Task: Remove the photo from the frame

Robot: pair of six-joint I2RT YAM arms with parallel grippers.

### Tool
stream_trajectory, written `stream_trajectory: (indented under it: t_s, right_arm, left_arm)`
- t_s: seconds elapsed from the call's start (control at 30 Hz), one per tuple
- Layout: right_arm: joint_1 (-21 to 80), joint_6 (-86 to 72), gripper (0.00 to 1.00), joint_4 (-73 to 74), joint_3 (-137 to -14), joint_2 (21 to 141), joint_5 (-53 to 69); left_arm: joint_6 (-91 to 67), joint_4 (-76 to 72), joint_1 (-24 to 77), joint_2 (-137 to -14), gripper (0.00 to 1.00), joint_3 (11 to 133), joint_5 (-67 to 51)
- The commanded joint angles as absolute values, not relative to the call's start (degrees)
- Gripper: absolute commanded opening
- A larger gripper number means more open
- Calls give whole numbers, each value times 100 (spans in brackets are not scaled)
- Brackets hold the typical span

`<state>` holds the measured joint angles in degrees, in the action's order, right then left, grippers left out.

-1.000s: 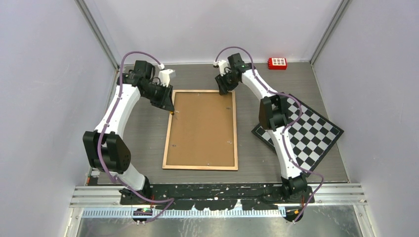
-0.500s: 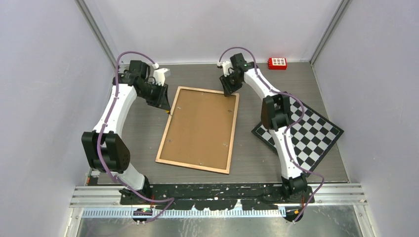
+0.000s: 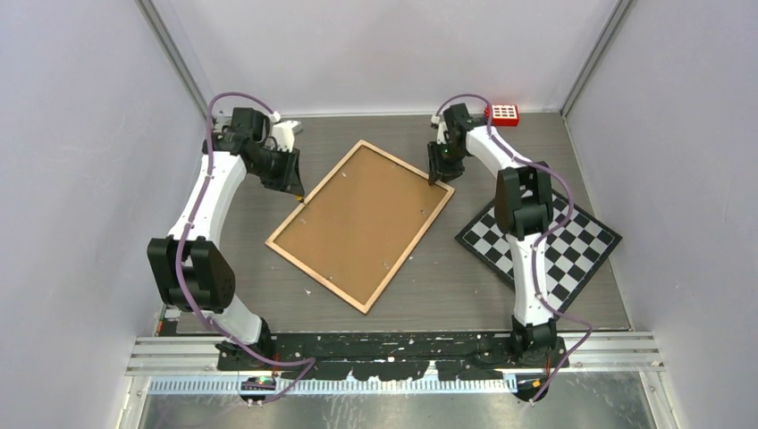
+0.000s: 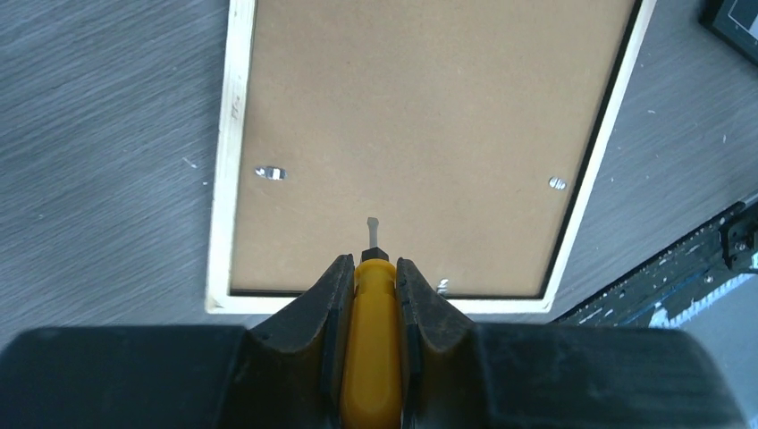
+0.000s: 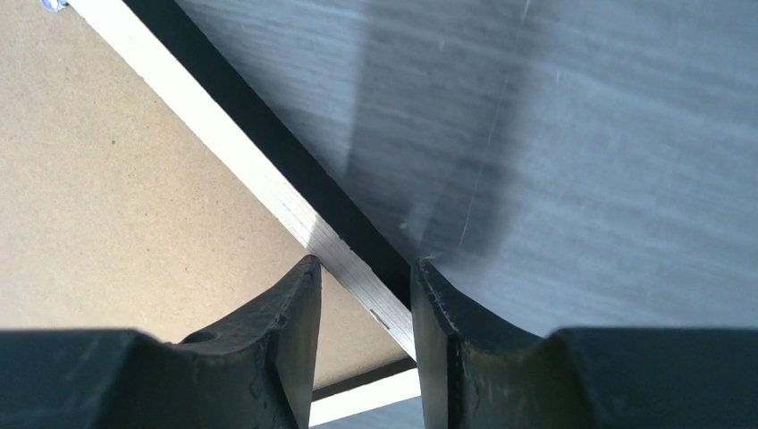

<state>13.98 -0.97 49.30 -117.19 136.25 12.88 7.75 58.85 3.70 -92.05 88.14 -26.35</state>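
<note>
The frame (image 3: 360, 225) lies back-up on the surface (image 3: 447, 277), skewed diagonally between both arms. My right fingers (image 5: 299, 288) pinch its pale wood rim (image 5: 268, 192) at the far-right corner. My left fingers (image 4: 336, 279) clamp 1 yellow-handled screwdriver (image 4: 368, 357), tip over the brown backing board (image 4: 429, 98), just inside the rim.
</note>
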Motion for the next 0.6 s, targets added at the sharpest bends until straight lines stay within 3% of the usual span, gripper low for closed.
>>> stream_trajectory:
  t_s: [0.0, 0.57]
  right_arm:
    - [1424, -1518, 1, 4776, -10946, 13155, 876]
    - [1950, -3363, 3, 3198, -7283, 10810, 1781]
  left_arm:
    - [633, 5660, 286, -9175, 0, 8957, -2463]
    - [734, 5748, 265, -9175, 0, 8892, -2477]
